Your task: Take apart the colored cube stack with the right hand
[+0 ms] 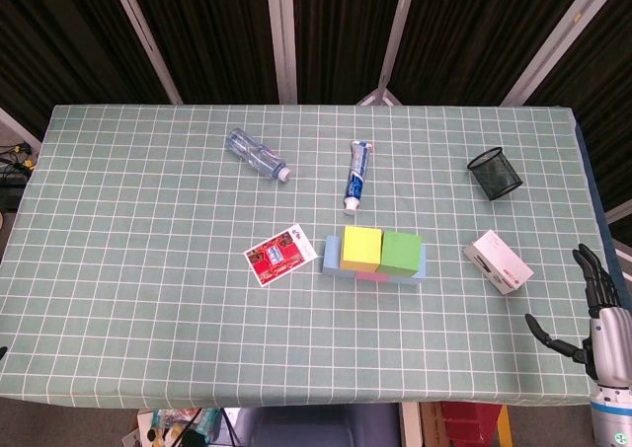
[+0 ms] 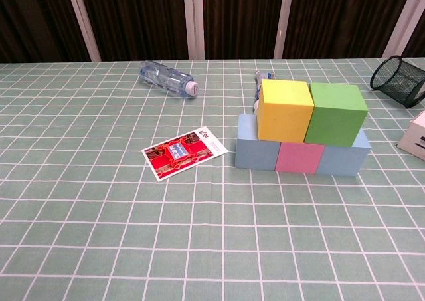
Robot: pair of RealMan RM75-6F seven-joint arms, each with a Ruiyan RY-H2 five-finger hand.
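The cube stack stands mid-table: a yellow cube [image 1: 361,248] [image 2: 285,109] and a green cube [image 1: 400,253] [image 2: 337,113] sit side by side on a bottom row of a blue cube [image 2: 256,151], a pink cube [image 2: 300,157] and another blue cube [image 2: 344,158]. My right hand [image 1: 600,309] hovers at the table's right front corner, fingers spread and holding nothing, well to the right of the stack. It shows only in the head view. The left hand is out of both views.
A white box [image 1: 498,261] lies between the stack and my right hand. A black mesh cup [image 1: 495,174] stands at the back right. A toothpaste tube [image 1: 356,176] lies behind the stack, a plastic bottle [image 1: 256,154] further left, a red card [image 1: 280,253] left of the stack.
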